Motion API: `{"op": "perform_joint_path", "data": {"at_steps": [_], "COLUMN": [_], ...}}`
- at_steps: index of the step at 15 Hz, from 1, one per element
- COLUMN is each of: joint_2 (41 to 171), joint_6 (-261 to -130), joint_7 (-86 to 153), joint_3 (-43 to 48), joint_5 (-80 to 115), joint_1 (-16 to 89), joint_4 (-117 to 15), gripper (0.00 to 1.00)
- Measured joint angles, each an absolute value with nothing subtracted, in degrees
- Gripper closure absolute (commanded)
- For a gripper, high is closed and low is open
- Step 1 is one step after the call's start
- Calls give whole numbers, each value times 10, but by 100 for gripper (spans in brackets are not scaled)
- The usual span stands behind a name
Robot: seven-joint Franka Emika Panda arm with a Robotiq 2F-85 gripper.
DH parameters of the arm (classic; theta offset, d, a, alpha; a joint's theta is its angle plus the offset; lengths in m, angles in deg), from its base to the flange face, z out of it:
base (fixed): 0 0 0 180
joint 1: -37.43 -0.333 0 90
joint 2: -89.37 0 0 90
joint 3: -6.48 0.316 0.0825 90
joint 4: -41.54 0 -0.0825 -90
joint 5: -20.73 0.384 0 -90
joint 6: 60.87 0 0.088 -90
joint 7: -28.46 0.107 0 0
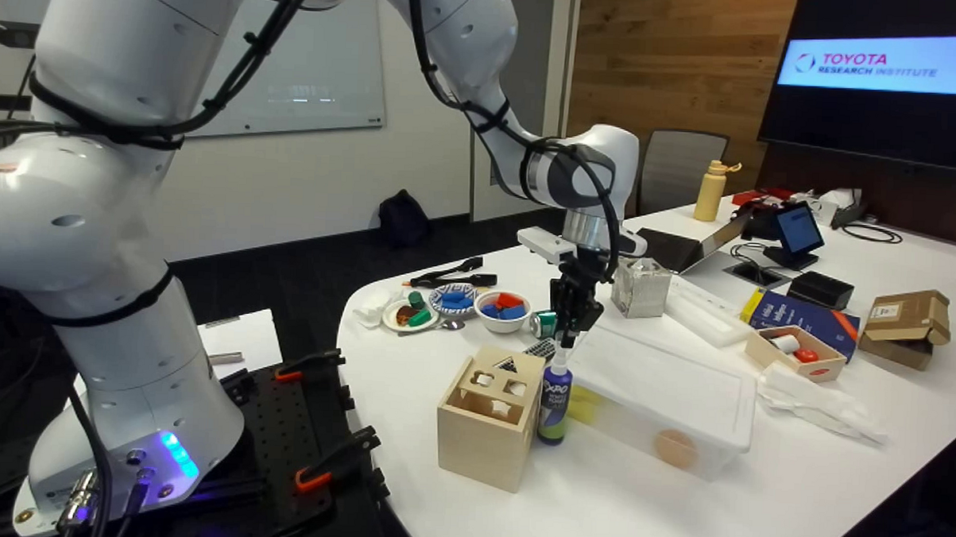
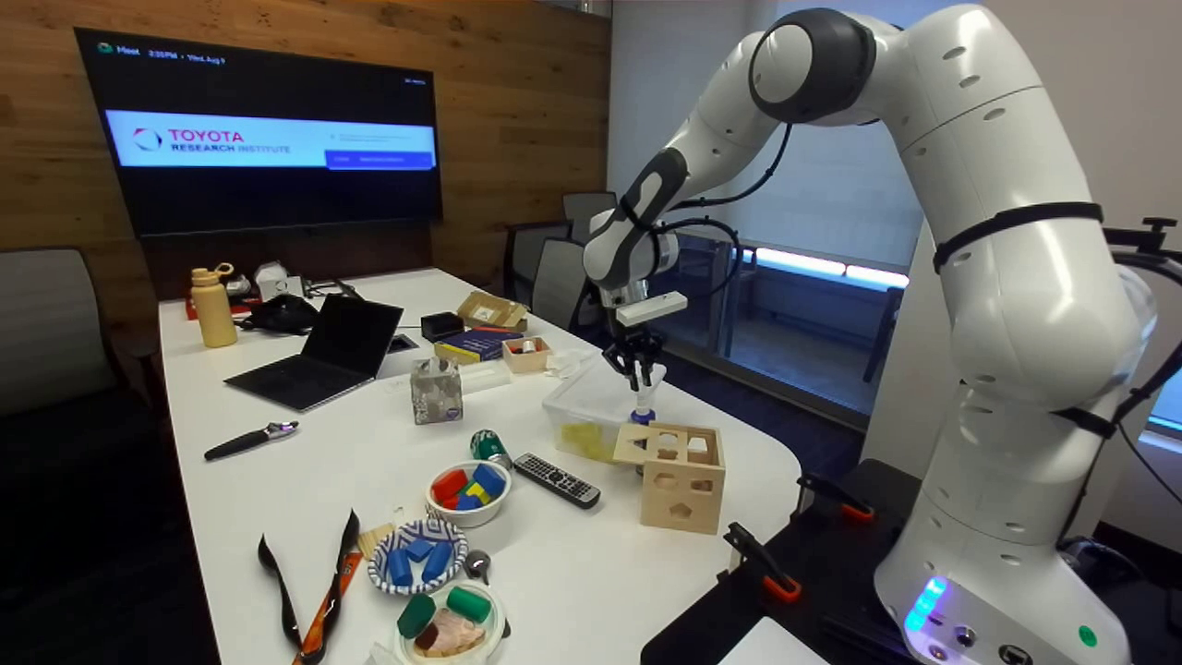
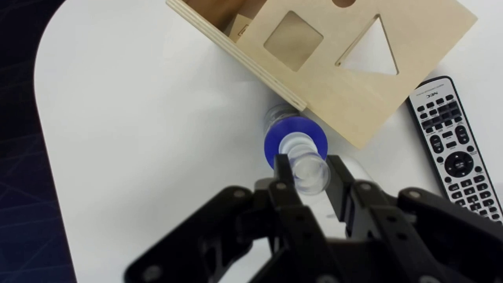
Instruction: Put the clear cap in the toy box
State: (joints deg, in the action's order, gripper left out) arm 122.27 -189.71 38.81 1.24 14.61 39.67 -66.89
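wrist view: one cap [image 3: 310,173] (between two fingers [image 3: 283,173]), one box [image 3: 338,88].

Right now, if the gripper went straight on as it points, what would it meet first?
Probably the bottle, at its blue collar: the clear cap shows between the fingertips. Whether they touch it is unclear, as is the depth.
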Motion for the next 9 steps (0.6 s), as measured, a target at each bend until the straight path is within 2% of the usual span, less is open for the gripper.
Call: {"op": "perform_joint_path", "data": {"at_steps": [9], "joint_2": [1238], "joint_6": [-1909], "joint_7": [388], "joint_3": [13], "joint_5": [146], "joint_1": [398], "joint_4": [-669], "gripper": [93]}}
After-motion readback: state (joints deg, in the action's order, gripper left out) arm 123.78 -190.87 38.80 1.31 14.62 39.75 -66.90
